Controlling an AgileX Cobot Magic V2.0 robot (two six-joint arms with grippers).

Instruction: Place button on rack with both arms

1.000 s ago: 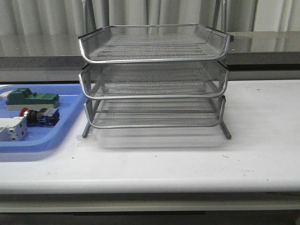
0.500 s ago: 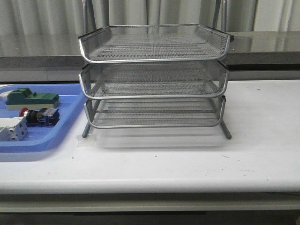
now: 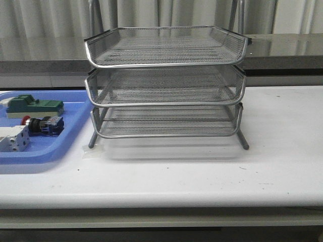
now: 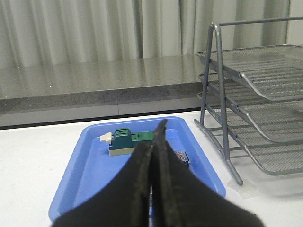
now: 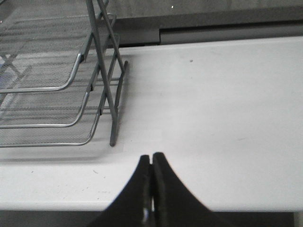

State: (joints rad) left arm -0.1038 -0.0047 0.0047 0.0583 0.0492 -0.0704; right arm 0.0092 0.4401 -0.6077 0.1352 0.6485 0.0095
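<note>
Red-capped button (image 3: 44, 124) lay at left of the front frame in your blue tray (image 3: 75, 113), long axis crosswise, cap pointing away from the rack (image 3: 165, 83); nearer left gripper (image 4: 152, 142) and right gripper (image 5: 151, 163) were both pressed closed, empty.

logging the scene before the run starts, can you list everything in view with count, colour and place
rack: 1, silver wire mesh, three tiers, middle of the table
blue tray: 1, blue plastic, on the table left of the rack
button: 1, red cap, black body, blue rear, lying in the blue tray
green part: 1, green, in the tray behind the button
white part: 1, white, in the tray in front of the green part
table: 1, white
left gripper: 1, black, shut, empty, facing the tray
right gripper: 1, black, shut, empty, right of the rack
</note>
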